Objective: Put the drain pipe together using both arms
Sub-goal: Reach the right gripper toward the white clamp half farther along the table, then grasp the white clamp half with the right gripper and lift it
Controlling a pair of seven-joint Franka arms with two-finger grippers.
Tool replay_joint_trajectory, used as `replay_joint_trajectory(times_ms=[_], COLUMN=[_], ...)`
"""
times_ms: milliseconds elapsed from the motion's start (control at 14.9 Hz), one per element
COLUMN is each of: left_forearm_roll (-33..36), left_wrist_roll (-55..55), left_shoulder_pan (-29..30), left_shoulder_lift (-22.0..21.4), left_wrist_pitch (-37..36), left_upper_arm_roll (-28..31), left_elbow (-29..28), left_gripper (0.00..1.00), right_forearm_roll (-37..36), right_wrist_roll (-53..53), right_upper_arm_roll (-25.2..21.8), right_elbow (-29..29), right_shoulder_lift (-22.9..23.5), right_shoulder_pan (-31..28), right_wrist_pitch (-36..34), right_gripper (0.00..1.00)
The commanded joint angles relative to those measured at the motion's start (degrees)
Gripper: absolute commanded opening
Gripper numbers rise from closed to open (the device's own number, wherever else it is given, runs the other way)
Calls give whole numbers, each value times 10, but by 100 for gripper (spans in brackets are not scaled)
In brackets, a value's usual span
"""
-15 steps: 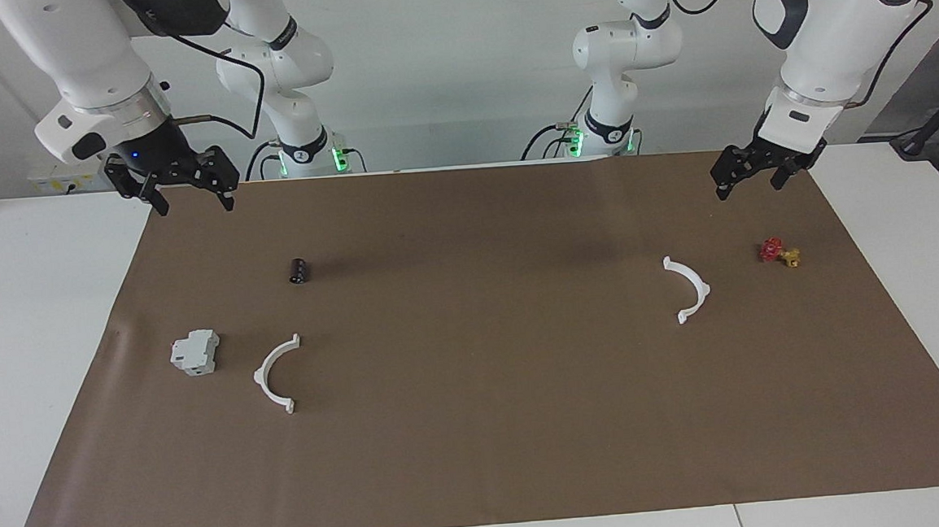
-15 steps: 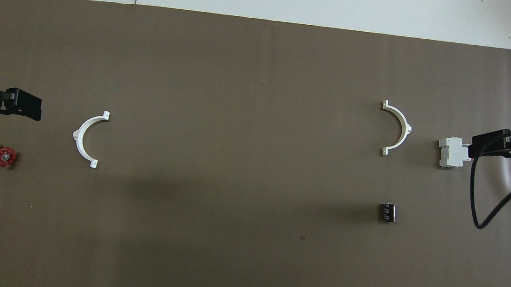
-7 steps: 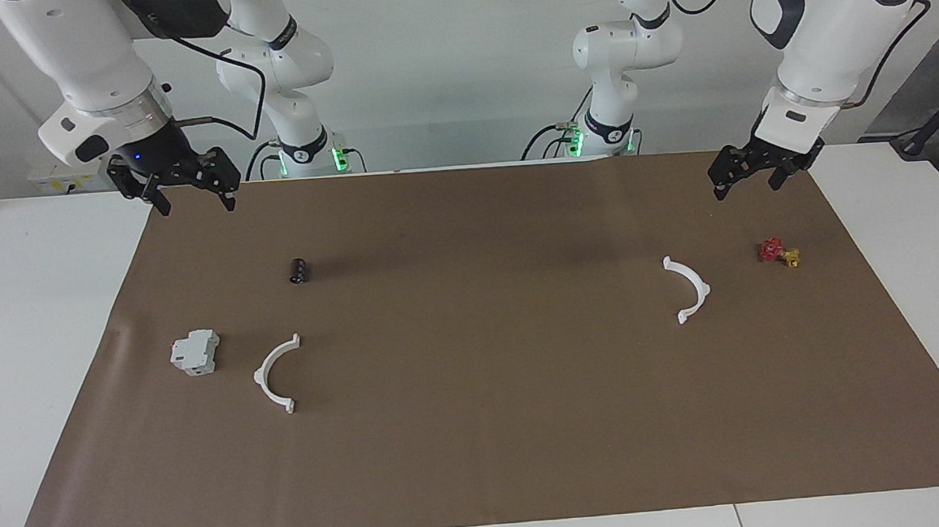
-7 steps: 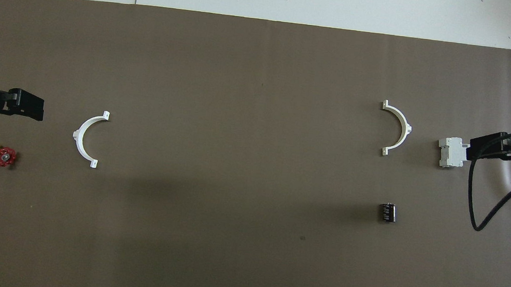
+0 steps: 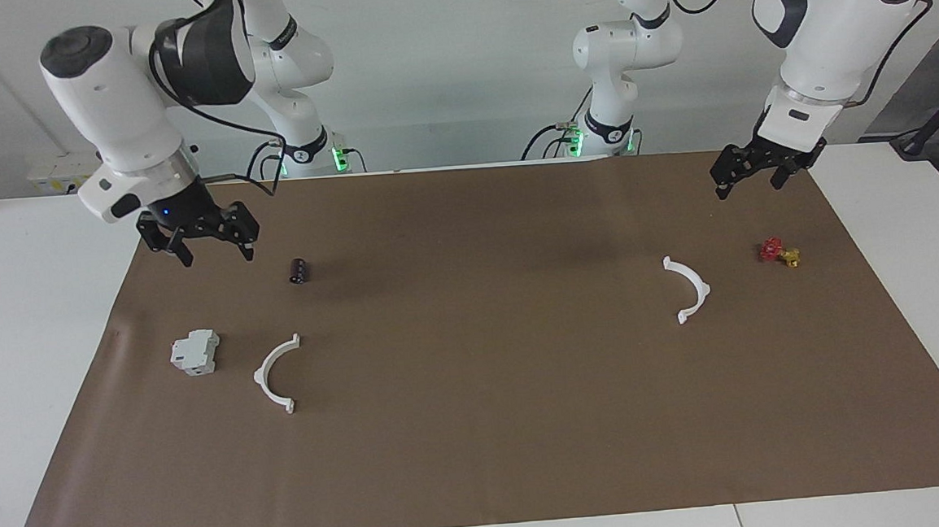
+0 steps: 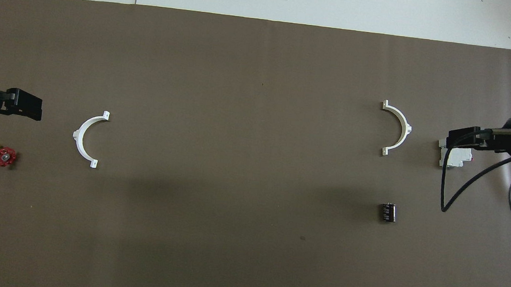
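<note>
The drain pipe lies as two separate white half-circle arcs on the brown mat. One arc (image 5: 258,377) lies toward the right arm's end, also seen in the overhead view (image 6: 408,128). The other arc (image 5: 703,286) lies toward the left arm's end, also seen overhead (image 6: 77,135). My right gripper (image 5: 214,252) is open and empty, raised over the mat; in the overhead view (image 6: 460,136) it covers part of the grey-white block. My left gripper (image 5: 750,183) is open and empty, raised over the mat's corner at its own end (image 6: 29,110).
A grey-white boxy block (image 5: 195,352) lies beside the right-end arc. A small black cylinder (image 5: 299,270) lies nearer to the robots than that arc. A red and yellow valve (image 5: 778,251) lies beside the other arc. The brown mat (image 5: 481,458) covers the table.
My right arm has swung down and inward, bringing its gripper lower over the mat and over the grey-white block as seen from above. The left gripper has hardly moved. Both arcs lie unmoved.
</note>
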Motion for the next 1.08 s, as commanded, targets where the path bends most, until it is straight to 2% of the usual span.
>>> replay_joint_trajectory(times_ms=[0,202,336,538,673,807,874,942,1009], left_forearm_roll=[-6,-6,-6,-6,-6,-6,-6,-6,-6], left_wrist_roll=[8,8,7,8,8,8,8,8,8], left_shoulder_pan=[-6,-5,-5,-2,-2,-2,-2,-2,-2], left_shoulder_lift=[-12,-14,-18,-22,-22,-22,-22,-22,-22], left_wrist_pitch=[12,12,12,12,12,12,12,12,12], left_upper_arm_roll=[8,7,6,5,5,5,5,5,5], left_elbow=[-13,-12,-11,-11,-11,-11,-10,-9,-9], left_gripper=[100,100,100,100,100,100,100,100,100], right_forearm_roll=[43,51,52,55,85,89,89,89,89], right_wrist_roll=[-75,-120,-141,-182,-215,-223,-225,-233,-245], right_upper_arm_roll=[4,4,4,4,4,4,4,4,4], right_elbow=[-7,-9,-31,-42,-43,-44,-46,-50,-51], right_shoulder_lift=[71,135,162,196,209,215,219,220,221], right_shoulder_pan=[-20,-20,-21,-24,-31,-31,-32,-31,-32], right_wrist_pitch=[86,170,240,266,287,289,289,289,289], right_gripper=[100,100,100,100,99,94,86,72,44])
